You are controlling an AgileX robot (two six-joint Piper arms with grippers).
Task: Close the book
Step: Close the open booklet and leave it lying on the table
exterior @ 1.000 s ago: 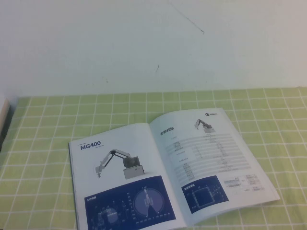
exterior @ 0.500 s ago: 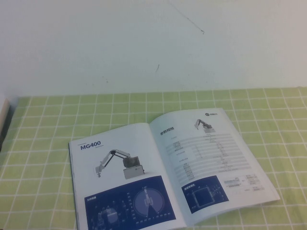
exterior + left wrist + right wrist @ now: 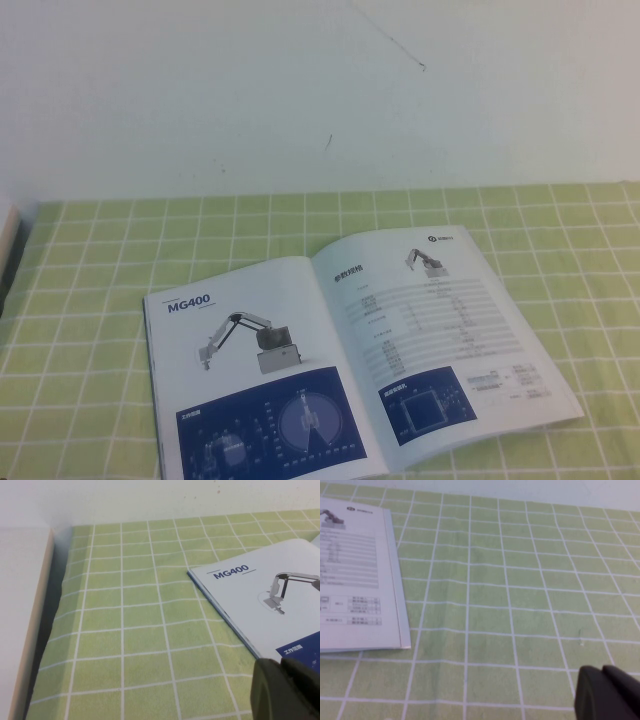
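An open book (image 3: 350, 350) lies flat on the green checked tablecloth (image 3: 90, 260), near the table's front edge. Its left page (image 3: 245, 330) is headed "MG400" over a picture of a robot arm, and its right page (image 3: 440, 320) carries a table of text. Neither gripper shows in the high view. In the left wrist view my left gripper (image 3: 281, 663) is shut and empty, hovering over the outer edge of the book's left page (image 3: 260, 595). My right gripper (image 3: 602, 670) is also shut and empty, above bare cloth well to the right of the book's right page (image 3: 355, 580).
A white wall (image 3: 300, 90) rises behind the table. A pale flat block (image 3: 20, 620) lies along the table's left edge, also visible as the block (image 3: 6, 235) in the high view. Green cloth stretches between the book and the wall.
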